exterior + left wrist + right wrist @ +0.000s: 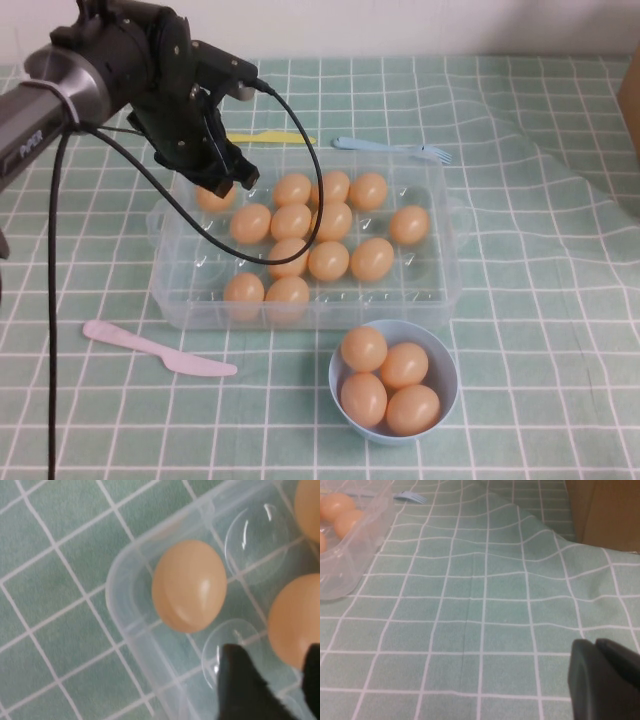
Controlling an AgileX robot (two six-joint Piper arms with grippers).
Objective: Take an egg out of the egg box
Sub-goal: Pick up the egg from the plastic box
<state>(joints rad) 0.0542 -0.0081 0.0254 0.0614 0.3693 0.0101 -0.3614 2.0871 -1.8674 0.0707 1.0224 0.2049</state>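
Note:
The clear plastic egg box (442, 292) sits mid-table with several orange-tan eggs in its wells. My left gripper (226, 180) hovers over its back-left corner, just above the corner egg (213, 198). In the left wrist view that egg (189, 585) lies in the corner well of the egg box (125, 615). The left gripper (272, 655) is open, its black fingers (240, 685) apart with nothing between them, and it is beside the egg, not touching it. My right gripper (592, 646) is shut and empty, low over bare cloth to the right of the box.
A light-blue bowl (446, 362) with several eggs stands in front of the box. A pink knife (150, 348) lies front left; a yellow knife (275, 138) and a blue fork (390, 148) lie behind the box. A brown box (605, 510) stands far right on wrinkled cloth.

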